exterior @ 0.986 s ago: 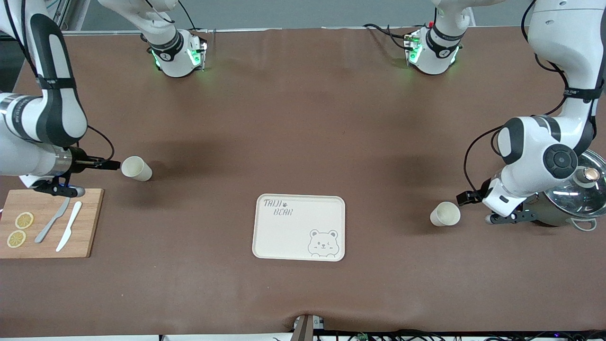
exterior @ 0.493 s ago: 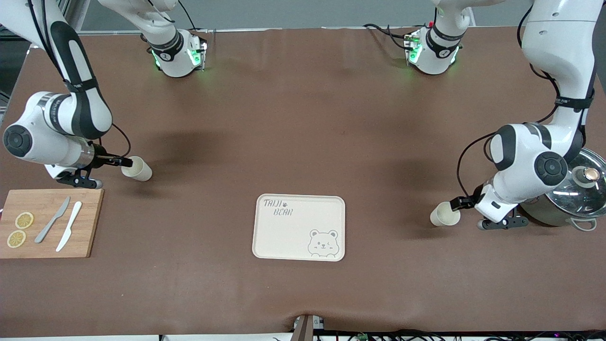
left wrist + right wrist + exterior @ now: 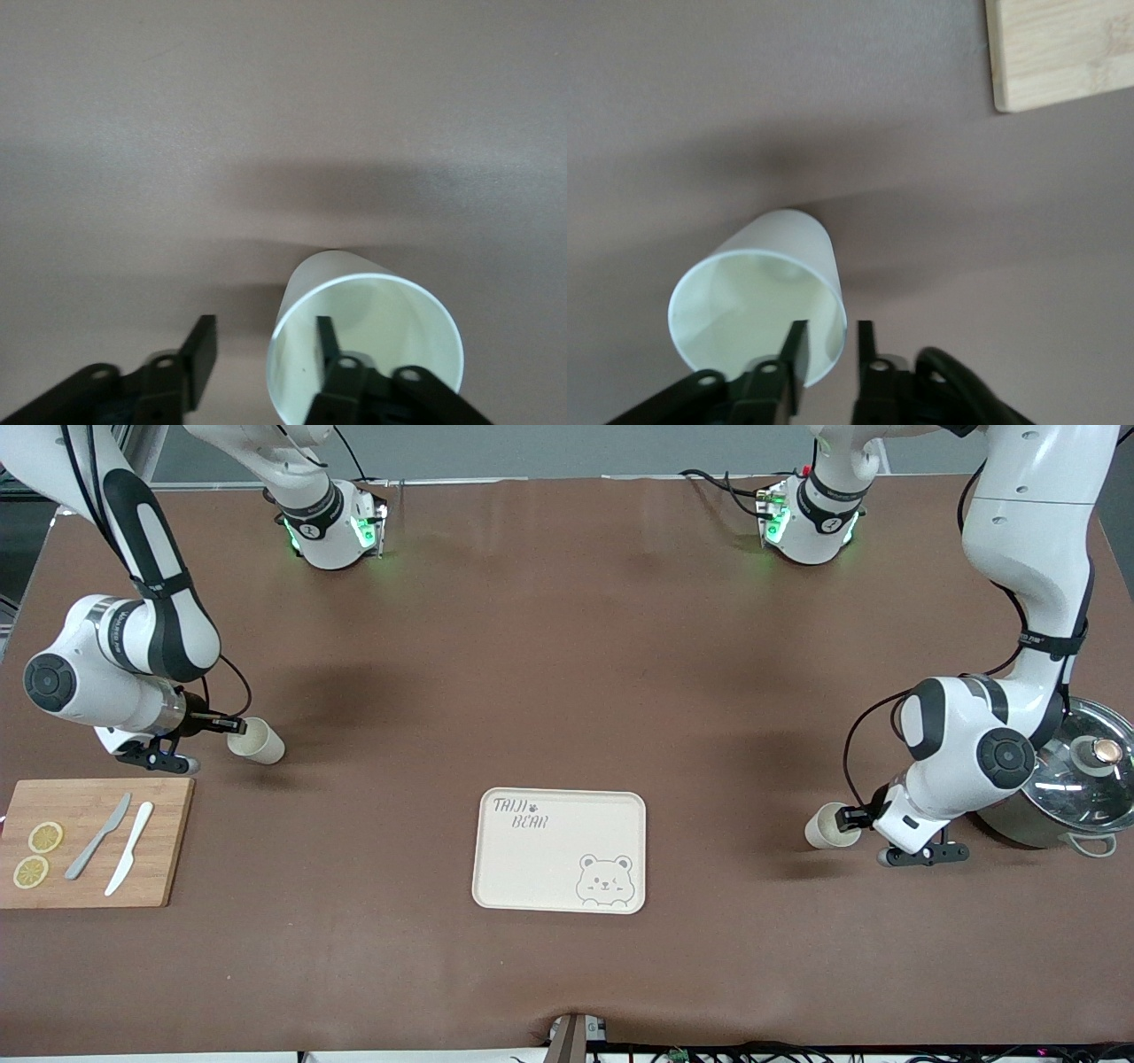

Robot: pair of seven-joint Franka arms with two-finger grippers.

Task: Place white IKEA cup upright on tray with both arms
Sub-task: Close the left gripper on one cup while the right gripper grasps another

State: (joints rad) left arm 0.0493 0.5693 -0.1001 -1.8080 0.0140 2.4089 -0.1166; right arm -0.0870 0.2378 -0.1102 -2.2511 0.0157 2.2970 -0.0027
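Two white cups are seen lying on their sides on the brown table (image 3: 567,691), well apart, one toward each arm's end. The cup at the right arm's end (image 3: 256,740) lies just beside the wooden cutting board (image 3: 93,841), a little farther from the front camera than the board; its open mouth is turned toward the right gripper (image 3: 232,726). In the right wrist view, one finger (image 3: 796,354) is placed inside the mouth and the other just outside the wall, so the cup's wall is straddled but not yet pinched. The cup at the left arm's end (image 3: 828,825) lies near the lidded steel pot (image 3: 1076,779), its mouth toward the left gripper (image 3: 852,816). In the left wrist view, one finger (image 3: 330,347) is set inside the rim while the other stands well clear of the wall, so the pincer is still released. The cream tray (image 3: 561,850), printed with a bear face, is found between the two cups, nearer the front camera, with nothing on it. Two knives and lemon slices are laid on the board.
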